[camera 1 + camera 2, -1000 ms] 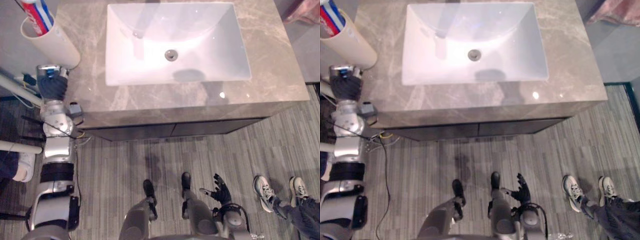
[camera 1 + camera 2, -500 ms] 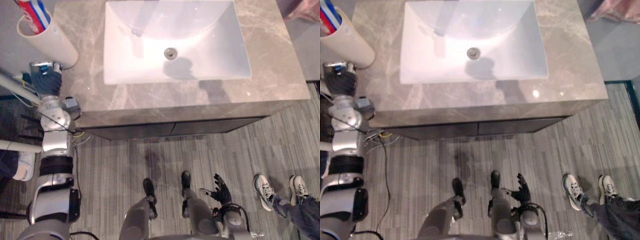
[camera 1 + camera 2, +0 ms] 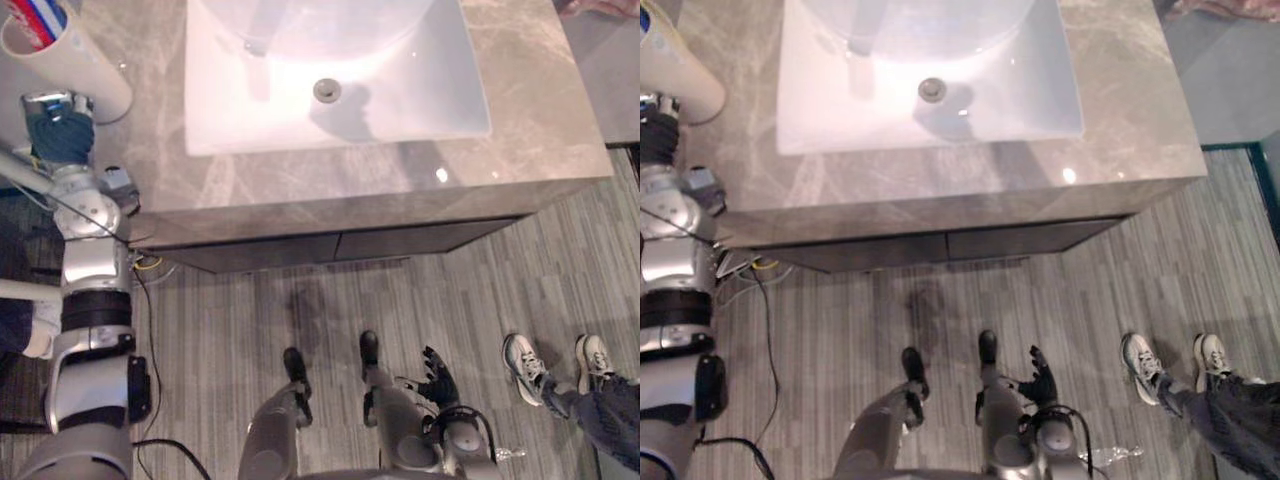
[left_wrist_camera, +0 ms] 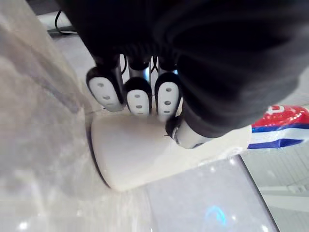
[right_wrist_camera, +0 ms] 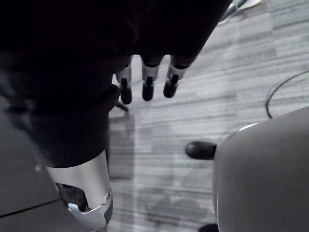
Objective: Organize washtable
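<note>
Your left hand [image 4: 138,96] is closed beside a cream cup [image 4: 140,150]. Its fingertips [image 4: 104,89] and thumb are together on the same side of the wall. The cup is sitting directly beside the fingers, and its base appears to be resting on the tabletop [image 3: 540,100]. A red, white and blue toothpaste tube [image 4: 280,128] is poking out of the cup's mouth, just past the thumb. The cup is a smooth-walled cylinder, probably plastic or ceramic. The tabletop is polished grey-brown stone with pale veining, and it is catching glare from a light. A white rectangular sink basin [image 3: 420,90] with a round metal drain [image 3: 326,90] is lying well off to the hand's right. Your right hand [image 3: 437,378] is hanging low over the striped grey floor [image 3: 250,310], fingers loose and spread, carrying nothing. For this step, you are likely best served by squeezing the cup evenly around its middle and lifting it straight and upright. The smooth wall could slip, and a tilt could spill the tube. Set it down gently, since the glossy stone is probably slick.
</note>
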